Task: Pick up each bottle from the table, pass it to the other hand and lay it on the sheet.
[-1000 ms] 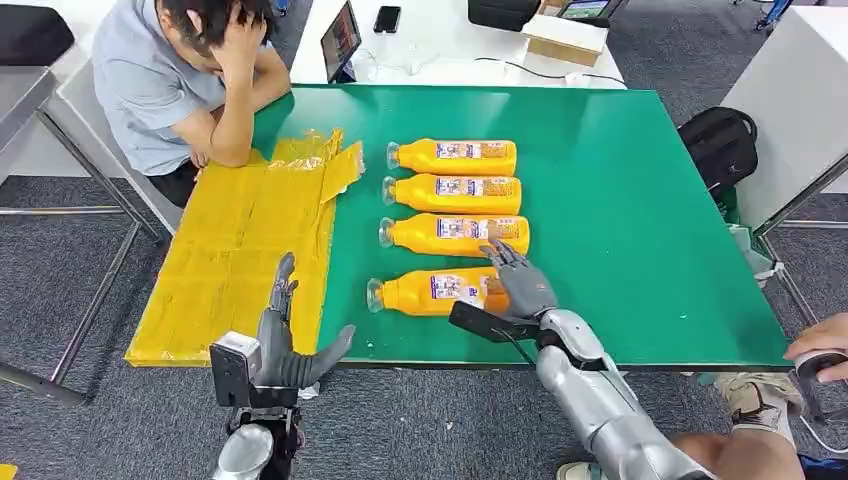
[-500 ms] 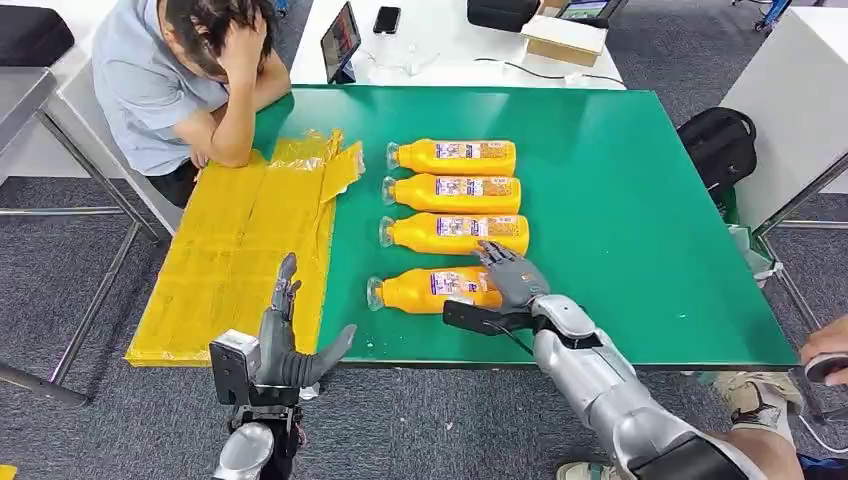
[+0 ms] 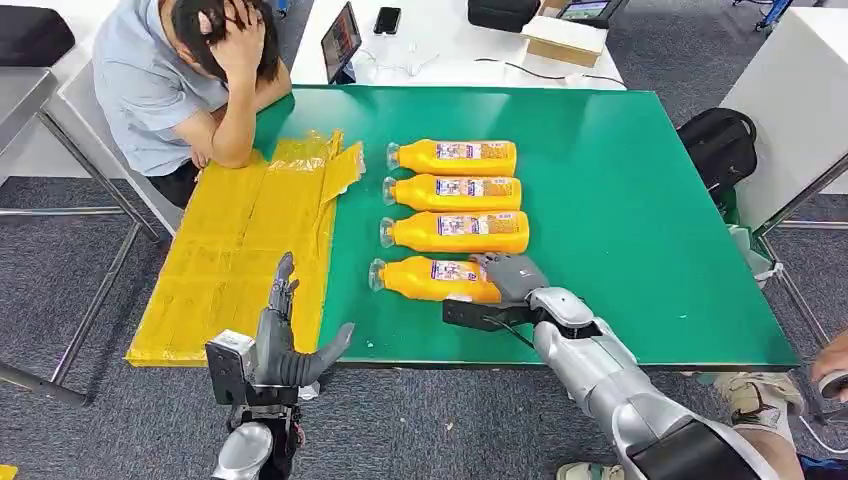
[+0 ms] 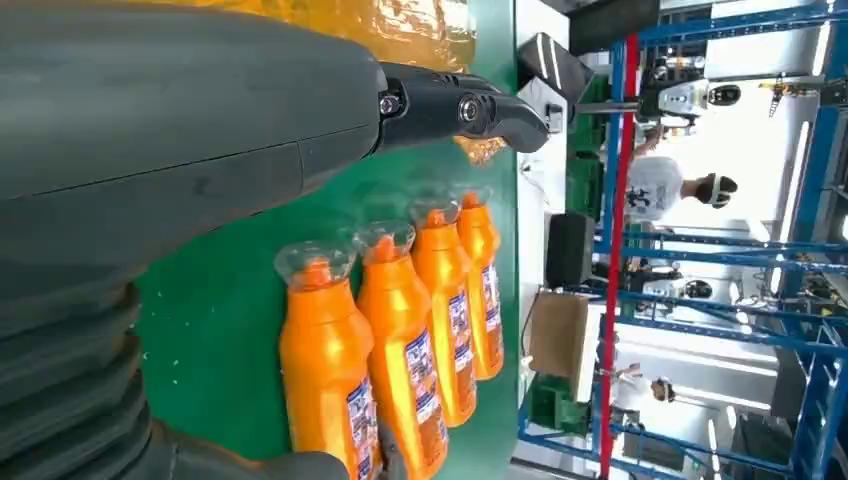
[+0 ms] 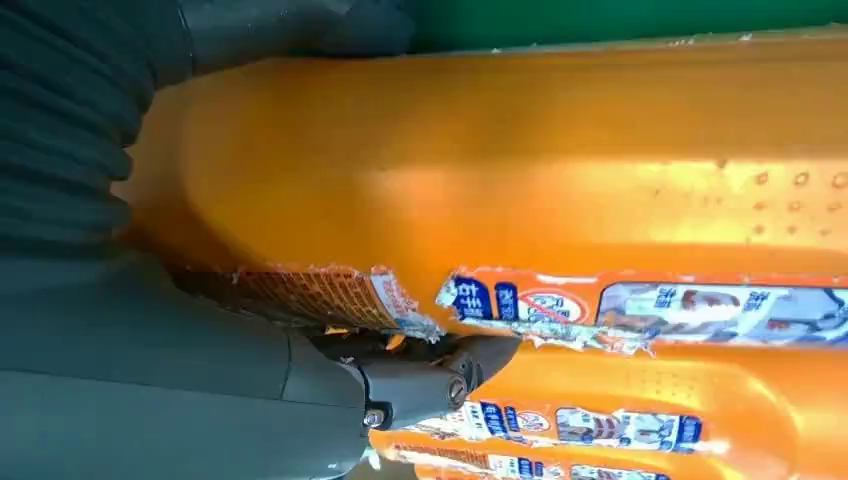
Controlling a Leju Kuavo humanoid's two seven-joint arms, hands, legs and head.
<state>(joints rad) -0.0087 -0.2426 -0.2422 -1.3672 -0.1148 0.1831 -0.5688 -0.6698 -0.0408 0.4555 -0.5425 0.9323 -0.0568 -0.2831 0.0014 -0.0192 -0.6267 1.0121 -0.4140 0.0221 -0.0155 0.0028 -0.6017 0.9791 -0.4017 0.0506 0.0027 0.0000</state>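
Head view: my right hand (image 3: 512,275) has closed over base of nearest orange plastic bottle (image 3: 432,279), lying on green counter (image 3: 620,220); bottle nudged, lift next. Left hand (image 3: 283,345) open, empty, beside yellow sheet (image 3: 230,250).

The right hand (image 3: 512,275) has moved slightly away from the near table edge and come down onto the base end of the nearest bottle (image 3: 435,279), where 1 second ago its fingers were raised and reached up toward the third bottle (image 3: 455,232). Its fingers now close around the nearest bottle, which has shifted a little farther from the table edge and now lies more nearly parallel to the other 3. At the right edge of the head view, a person's hand (image 3: 832,362) has slid lower and partly out of frame.
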